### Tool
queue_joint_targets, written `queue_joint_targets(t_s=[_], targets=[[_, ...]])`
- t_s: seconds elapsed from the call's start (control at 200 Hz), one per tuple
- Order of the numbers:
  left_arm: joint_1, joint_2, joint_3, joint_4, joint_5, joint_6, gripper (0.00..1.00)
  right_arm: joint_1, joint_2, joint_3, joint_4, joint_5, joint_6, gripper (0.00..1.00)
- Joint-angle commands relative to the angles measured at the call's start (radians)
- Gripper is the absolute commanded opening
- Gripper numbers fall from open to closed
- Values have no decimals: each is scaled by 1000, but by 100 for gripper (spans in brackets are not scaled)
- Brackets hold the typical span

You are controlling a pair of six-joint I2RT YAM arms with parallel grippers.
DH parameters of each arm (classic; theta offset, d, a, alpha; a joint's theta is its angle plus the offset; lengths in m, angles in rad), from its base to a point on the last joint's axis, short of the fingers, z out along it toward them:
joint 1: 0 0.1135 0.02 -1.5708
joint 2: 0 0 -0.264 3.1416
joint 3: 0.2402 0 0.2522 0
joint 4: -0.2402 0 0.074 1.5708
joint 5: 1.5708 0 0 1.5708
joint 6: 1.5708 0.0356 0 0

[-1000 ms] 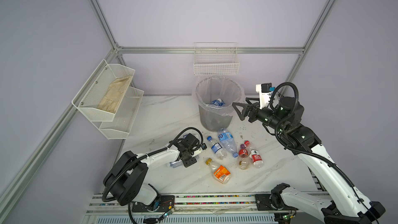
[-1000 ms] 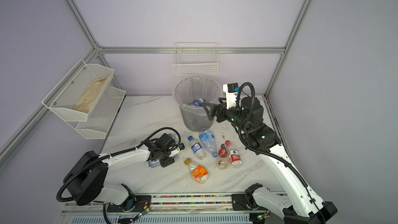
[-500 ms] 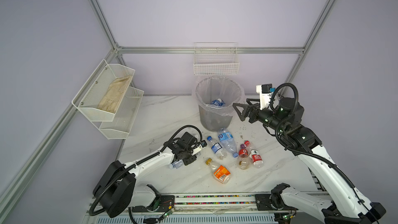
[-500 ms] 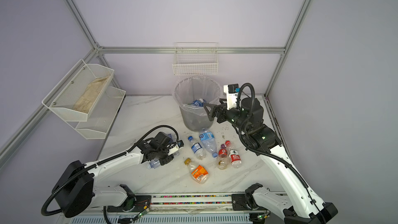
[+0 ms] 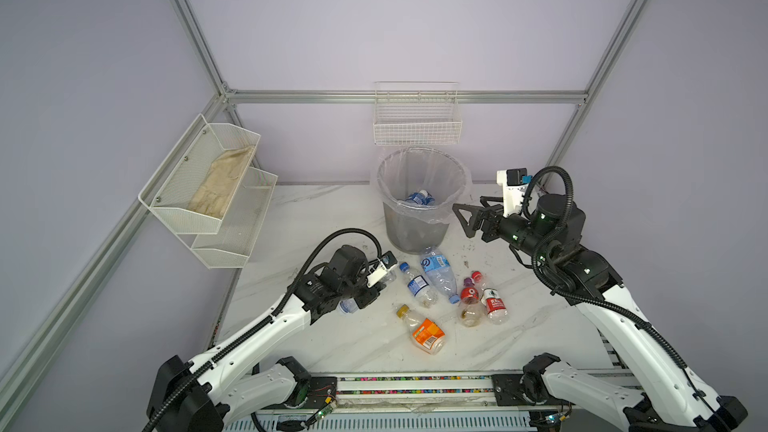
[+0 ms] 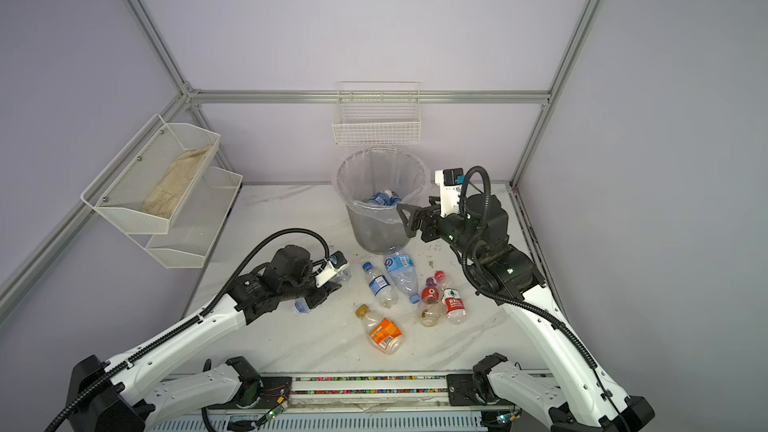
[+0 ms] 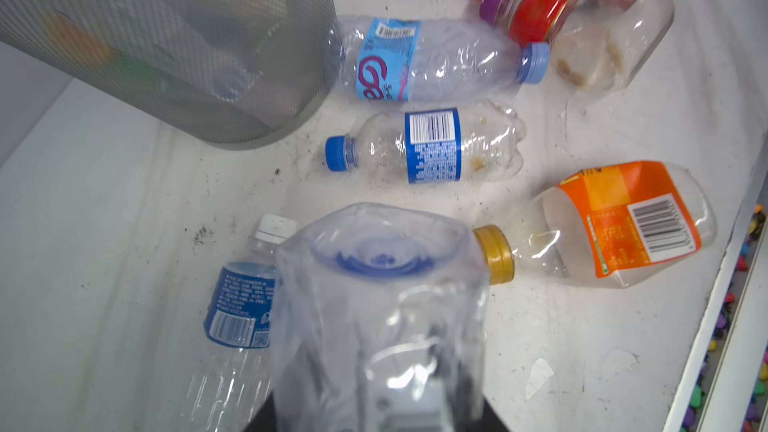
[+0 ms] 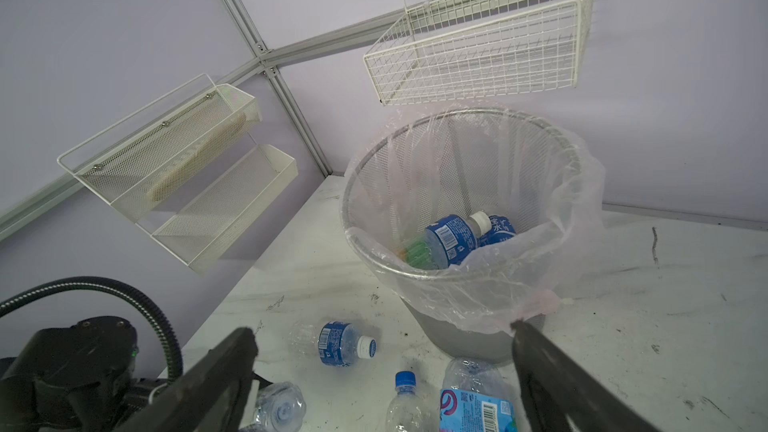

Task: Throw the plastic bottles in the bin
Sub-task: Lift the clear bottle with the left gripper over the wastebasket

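Plastic bottles (image 5: 434, 274) are strewn on the lilac-walled marbled surface (image 5: 316, 218) below the spread right claw (image 5: 471, 218); a clear bottle (image 7: 374, 305), shown plainly only in the left wrist view, is pinched by the left claw (image 5: 380, 284).

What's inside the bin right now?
In the bin, two blue-labelled bottles and a green bottle show on top. Anything beneath them is covered from view.

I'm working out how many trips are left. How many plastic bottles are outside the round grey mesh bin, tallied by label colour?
Blue-labelled clear plastic bottles: 3
Red-labelled clear plastic bottles: 2
Orange-labelled clear plastic bottle: 1
Held clear plastic bottle, no label in view: 1
Total: 7
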Motion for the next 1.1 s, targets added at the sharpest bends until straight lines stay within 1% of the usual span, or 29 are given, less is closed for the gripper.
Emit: queue_joint_targets(t_s=[0.0,0.23,0.56,0.795,0.93,1.095], targets=[[-3,-61,126,87,47,-78,26,0,-26,-13,-12,26,6,97],[-3,-150,153,283,60,-168,26,1,-55,-55,-12,40,16,98],[-2,-162,213,549,31,-282,26,1,-84,-88,-12,44,28,98],[-1,-118,237,784,-60,-380,27,0,-99,-103,-13,45,34,98],[0,-62,284,834,-68,-387,27,0,-107,-107,-16,47,33,98],[-1,9,337,952,-86,-424,27,0,-111,-116,-15,45,33,98]])
